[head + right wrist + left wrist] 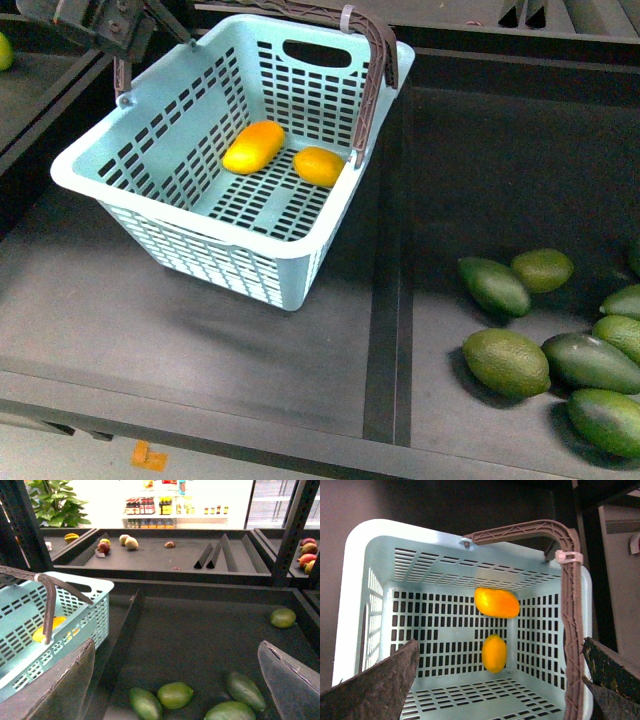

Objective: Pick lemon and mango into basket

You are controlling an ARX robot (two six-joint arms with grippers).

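Bench (200,330) dark, split into trays; basket (150,215) sits in the left tray, handle (375,90) swung to its far side; green fruit (505,362) heaped in the right tray, well apart. Mango (253,146) and lemon (319,166) both lie on the basket floor, just beside each other; task looks done. Left pincer (500,680) hangs wide above the basket, holding nothing; right pincer (175,680) wide and bare over the green fruit. Best finish: lift the left arm straight up, clear of the handle.
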